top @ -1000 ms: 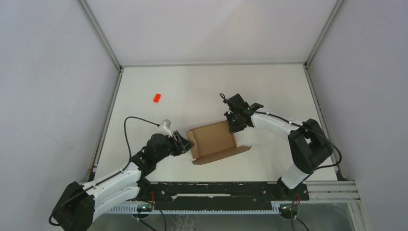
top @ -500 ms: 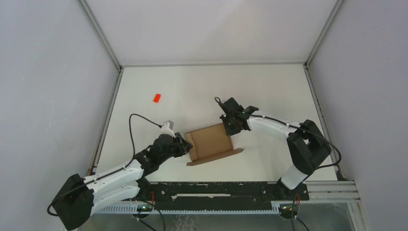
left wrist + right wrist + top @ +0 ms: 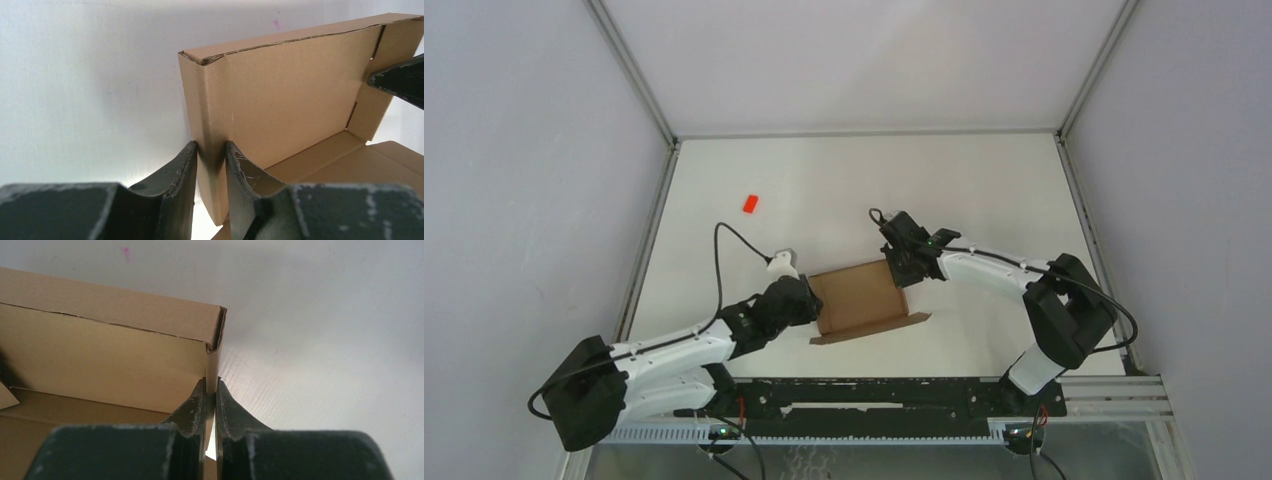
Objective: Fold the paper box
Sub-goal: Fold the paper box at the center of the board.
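The box [image 3: 861, 298] stands half-formed on the table [image 3: 984, 180] between my arms, walls up and one flap flat along its near side. My left gripper [image 3: 210, 165] is closing on the box's left wall (a finger on each side). My right gripper [image 3: 211, 400] is clamped tight on the thin wall at its far right corner. A red block [image 3: 750, 203] lies well off, beyond the box's far left.

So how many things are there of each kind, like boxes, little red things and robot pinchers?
brown cardboard paper box: 1
small red block: 1
black two-finger grippers, the left gripper and the right gripper: 2
Total: 4
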Tool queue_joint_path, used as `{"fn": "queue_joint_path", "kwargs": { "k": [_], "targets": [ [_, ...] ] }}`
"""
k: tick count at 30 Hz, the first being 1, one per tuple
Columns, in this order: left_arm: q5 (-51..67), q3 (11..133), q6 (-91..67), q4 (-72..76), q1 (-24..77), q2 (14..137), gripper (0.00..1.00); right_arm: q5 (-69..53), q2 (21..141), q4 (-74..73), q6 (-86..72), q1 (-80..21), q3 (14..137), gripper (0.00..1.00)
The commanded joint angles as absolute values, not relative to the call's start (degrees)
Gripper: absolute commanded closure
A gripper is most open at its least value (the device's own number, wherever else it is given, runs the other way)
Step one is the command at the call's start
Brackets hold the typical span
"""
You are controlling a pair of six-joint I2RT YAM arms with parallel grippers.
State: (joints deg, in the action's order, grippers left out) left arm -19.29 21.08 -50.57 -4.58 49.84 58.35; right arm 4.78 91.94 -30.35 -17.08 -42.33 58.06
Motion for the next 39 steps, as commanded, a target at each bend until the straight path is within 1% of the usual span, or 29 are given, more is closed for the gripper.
{"fn": "queue_joint_path", "kwargs": {
  "k": [1,5,10,13,17,23,30,36,39],
  "targets": [
    [-24.87,25.98,-50.15,-6.35,51.61,60.51,0.68,4.15,89.64,-27.86,-18.17,-44.34,57.48,0.96],
    [-28.13,28.25,-49.76,-9.24,53.41,61.97,0.73,5.13,89.41,-27.90,-18.35,-45.20,57.43,0.96],
    [-33.09,31.21,-49.56,-13.60,55.44,63.89,0.86,7.57,88.53,-28.31,-18.89,-47.04,57.28,0.96],
    [-35.93,31.90,-49.66,-15.39,56.34,64.12,0.90,9.29,86.85,-27.64,-19.99,-48.46,55.69,0.96],
    [-39.35,31.90,-49.21,-16.97,56.88,63.07,0.94,10.94,84.73,-27.07,-20.81,-49.63,53.72,0.96],
    [-45.39,32.61,-46.39,-19.18,58.34,61.32,0.95,12.77,81.10,-28.22,-21.59,-51.39,53.09,0.96],
    [-53.92,32.96,-45.60,-20.83,62.43,59.11,0.96,14.98,78.71,-30.09,-23.05,-54.45,53.04,0.95],
    [-59.38,31.41,-44.61,-20.41,65.50,53.57,0.94,17.79,75.13,-30.83,-24.67,-57.91,51.43,0.95],
    [-59.94,29.39,-42.07,-17.87,66.40,49.74,0.91,20.09,72.52,-31.77,-25.52,-59.71,50.43,0.95]
  ]
}}
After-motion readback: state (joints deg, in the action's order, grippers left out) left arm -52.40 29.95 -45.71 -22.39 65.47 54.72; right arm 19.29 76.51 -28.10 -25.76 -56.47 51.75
